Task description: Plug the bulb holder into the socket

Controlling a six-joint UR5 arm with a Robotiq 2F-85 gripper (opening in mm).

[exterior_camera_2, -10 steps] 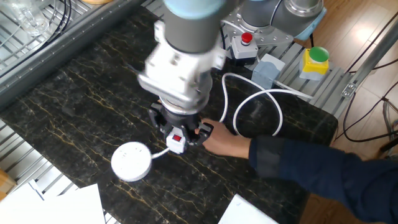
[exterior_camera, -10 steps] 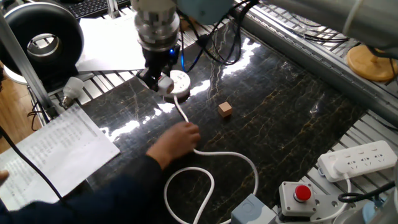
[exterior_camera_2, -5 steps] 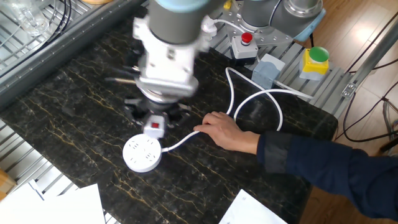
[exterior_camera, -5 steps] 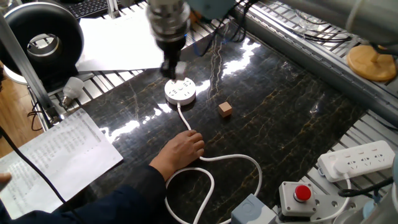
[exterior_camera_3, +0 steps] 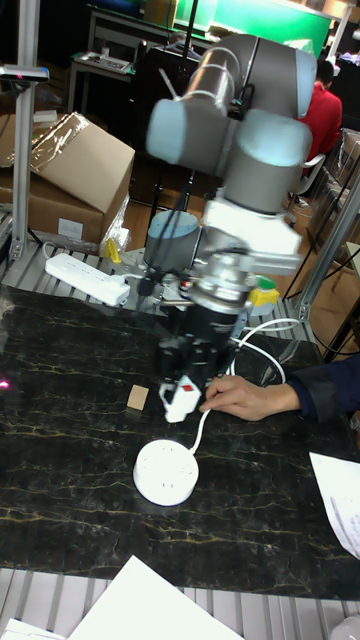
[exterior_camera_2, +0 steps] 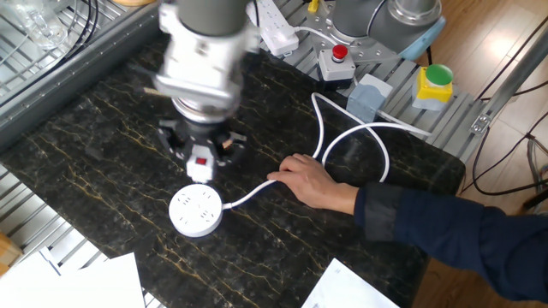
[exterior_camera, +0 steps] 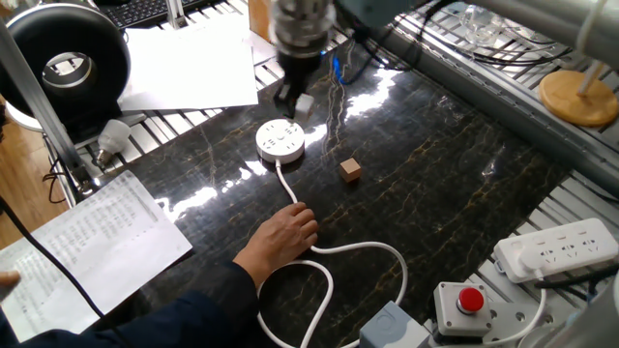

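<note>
One gripper (exterior_camera_2: 200, 156) is in view, its fingers clamped on the bulb holder (exterior_camera_2: 200, 164), a small white block whose red switch faces the camera in the other fixed view. Holder is carried in the air, clear of the tabletop, beside the socket (exterior_camera_2: 196, 211) and not over its centre; in the tall fixed view it hangs above and slightly right of the socket (exterior_camera_3: 165, 472). Plug holes on the socket top are uncovered. Socket lies flat on the dark marble table (exterior_camera: 455, 184). Its white cord (exterior_camera_2: 342, 141) runs from the disc across the table and curls into a loop. A person's hand (exterior_camera_2: 306, 180) rests on the cord, well apart from the socket. A small wooden cube (exterior_camera: 350, 170) sits near the socket. A white power strip (exterior_camera: 566, 246) and a grey box with a red button (exterior_camera: 464, 304) lie at the table edge. Motion blur obscures the arm's upper body
</note>
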